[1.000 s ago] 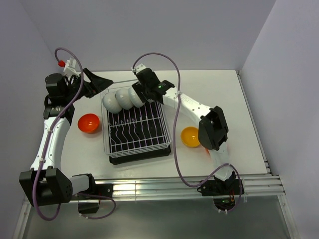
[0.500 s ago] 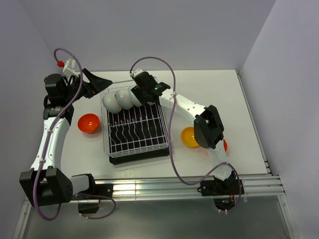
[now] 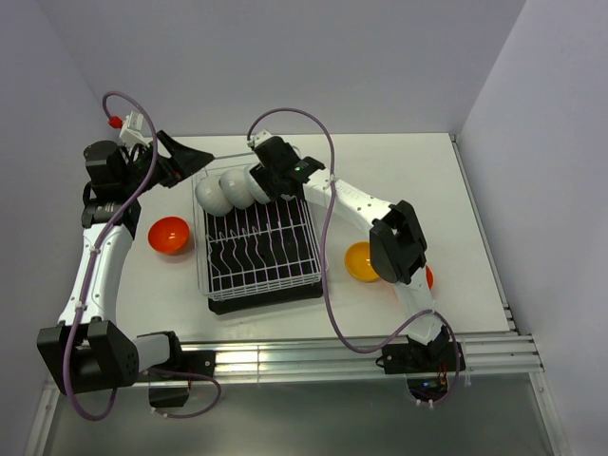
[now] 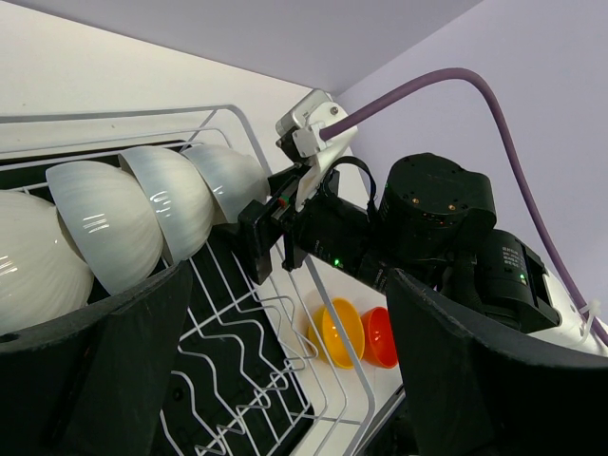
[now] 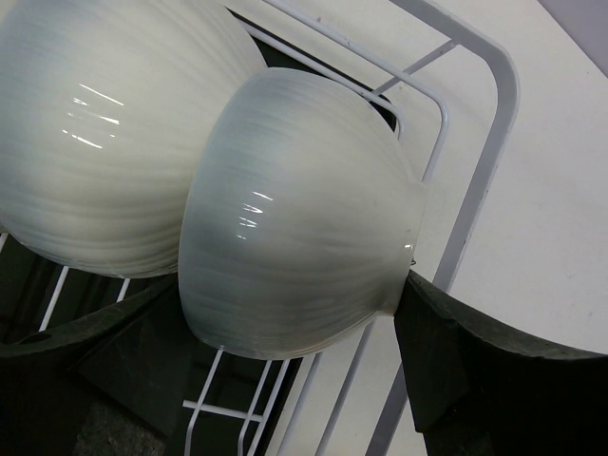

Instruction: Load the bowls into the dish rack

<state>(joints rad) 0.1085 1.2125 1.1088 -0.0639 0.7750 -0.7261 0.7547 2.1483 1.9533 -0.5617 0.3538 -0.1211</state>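
four pale glossy bowls (image 3: 235, 188) stand in the white wire dish rack (image 3: 313, 249)
my right gripper (image 5: 294, 285) clasps the rightmost bowl (image 5: 294, 190); left gripper (image 3: 195, 160) gapes empty, nearer the red-orange bowl (image 3: 170, 235).

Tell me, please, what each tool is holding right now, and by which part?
The left tool holds nothing. The right tool straddles the endmost white bowl in the dish rack, one finger at its rim; whether it actually grips cannot be told.
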